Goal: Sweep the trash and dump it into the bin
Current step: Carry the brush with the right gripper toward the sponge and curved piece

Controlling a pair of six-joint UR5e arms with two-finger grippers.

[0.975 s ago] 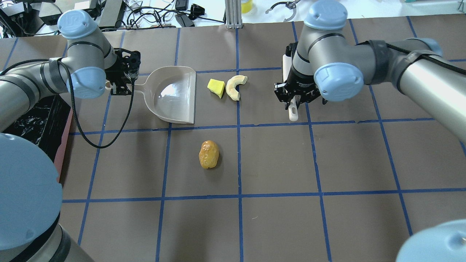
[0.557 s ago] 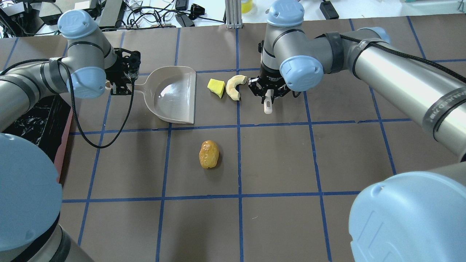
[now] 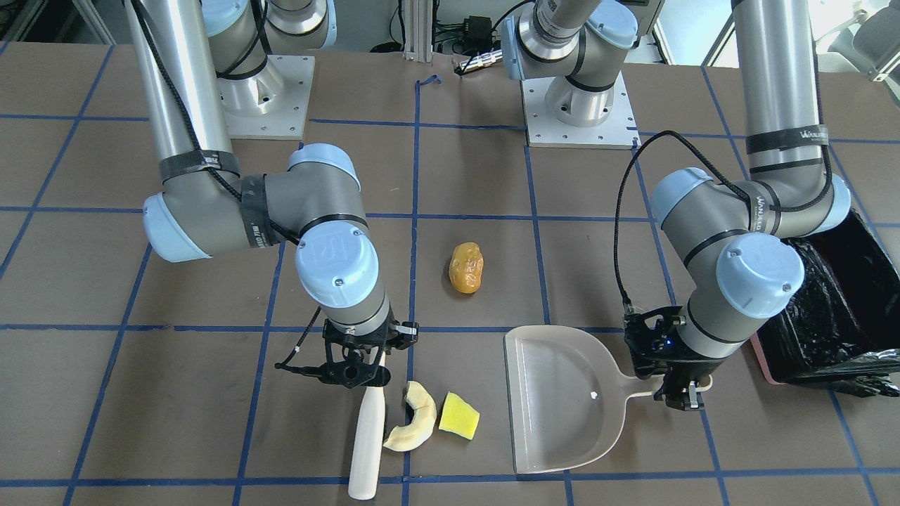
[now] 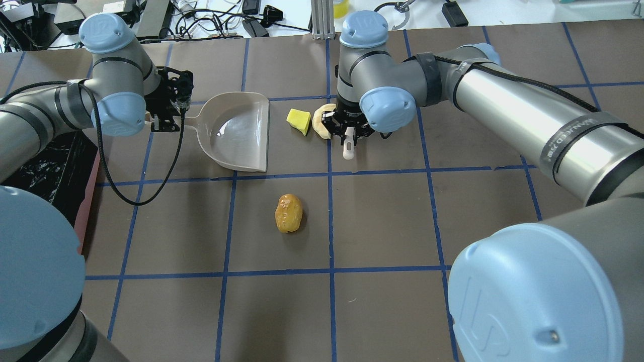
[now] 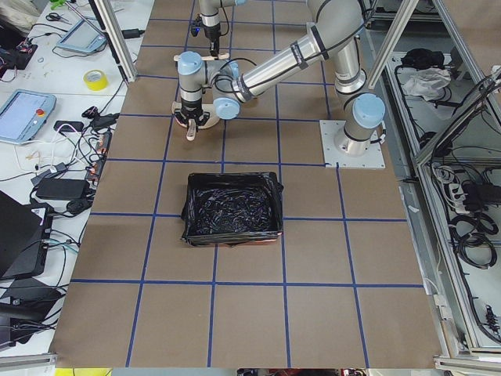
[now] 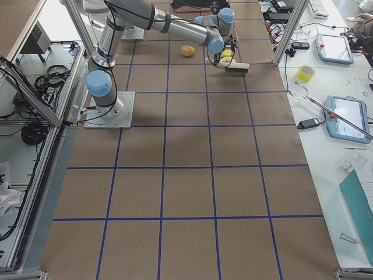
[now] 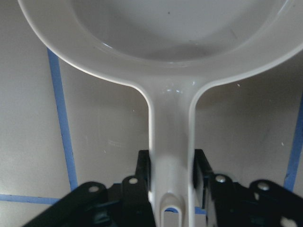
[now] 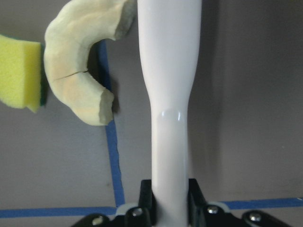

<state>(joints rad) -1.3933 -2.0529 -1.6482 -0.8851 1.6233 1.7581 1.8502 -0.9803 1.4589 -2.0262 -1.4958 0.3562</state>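
My left gripper [image 4: 165,119] is shut on the handle of the beige dustpan [image 4: 236,130], which lies flat with its mouth toward the trash; the left wrist view shows the jaws clamped on the handle [image 7: 171,156]. My right gripper [image 4: 348,134] is shut on a white sweeping tool [image 3: 369,436], held flat on the table. The tool [image 8: 168,94] touches the cream crescent slice [image 8: 78,80]. The yellow-green wedge [image 4: 299,121] lies between the crescent [image 4: 319,123] and the dustpan. The orange-brown lump [image 4: 288,213] sits apart, nearer the robot. The bin [image 5: 232,208] stands at my left.
The bin's pink wall [image 4: 90,186] and black liner [image 3: 823,309] sit just beside the left arm. A black cable [image 4: 136,196] loops from the left wrist over the table. Clutter and cables [image 4: 216,20] lie past the far edge.
My right arm has swept left with the white tool, from about a tile away to up against the crescent slice. The left gripper and dustpan have barely moved.
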